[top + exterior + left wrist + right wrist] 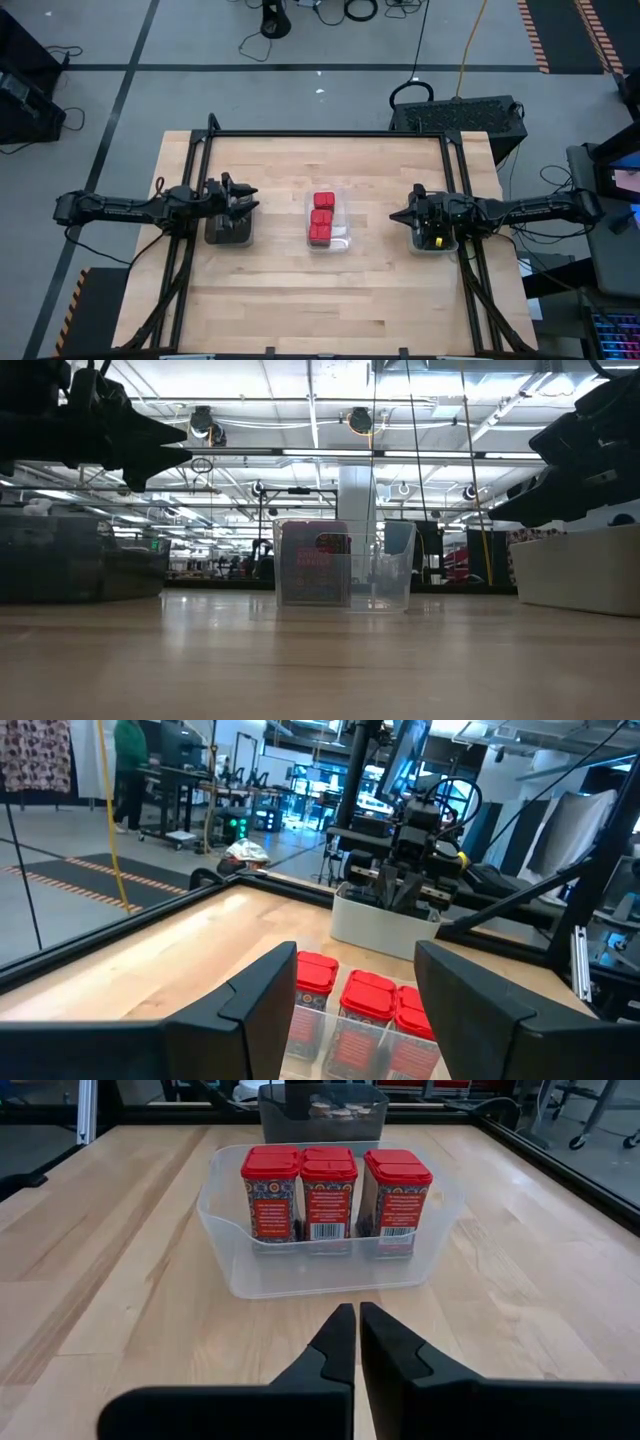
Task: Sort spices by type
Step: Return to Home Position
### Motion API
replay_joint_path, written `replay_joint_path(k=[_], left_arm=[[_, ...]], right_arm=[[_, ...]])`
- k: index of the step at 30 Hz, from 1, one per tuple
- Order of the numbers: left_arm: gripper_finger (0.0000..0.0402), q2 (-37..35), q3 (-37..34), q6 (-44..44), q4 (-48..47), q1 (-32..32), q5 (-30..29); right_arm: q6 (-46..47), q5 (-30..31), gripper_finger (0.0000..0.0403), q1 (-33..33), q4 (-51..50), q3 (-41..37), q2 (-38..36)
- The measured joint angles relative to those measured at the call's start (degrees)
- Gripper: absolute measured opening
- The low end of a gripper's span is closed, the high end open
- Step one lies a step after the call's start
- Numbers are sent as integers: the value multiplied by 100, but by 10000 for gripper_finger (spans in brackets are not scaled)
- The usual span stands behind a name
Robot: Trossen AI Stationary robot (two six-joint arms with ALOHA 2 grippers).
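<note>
Three red spice boxes (pixel 335 1195) are shown lined up side by side in a clear plastic tray (pixel 228 1230) at mid-table, directly ahead of the right gripper (pixel 355 1318). That gripper's fingers are pressed together with nothing between them. It is held above the wooden table (pixel 280 290), over a white bin (pixel 575 575) whose contents cannot be made out. Beyond the tray and facing it, the left gripper (pixel 250 198) is held above a dark bin (pixel 228 234), its fingers (pixel 270 990) partly open and empty. Round brownish jars (pixel 332 1110) are glimpsed inside that dark bin, on the far side of the red boxes from the right gripper.
</note>
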Motion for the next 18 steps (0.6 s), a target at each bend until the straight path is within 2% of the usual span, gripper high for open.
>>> replay_joint_path(k=[18], left_arm=[[207,0,-4,-2,0,0,2]], right_arm=[[0,0,0,0,0,2,0]])
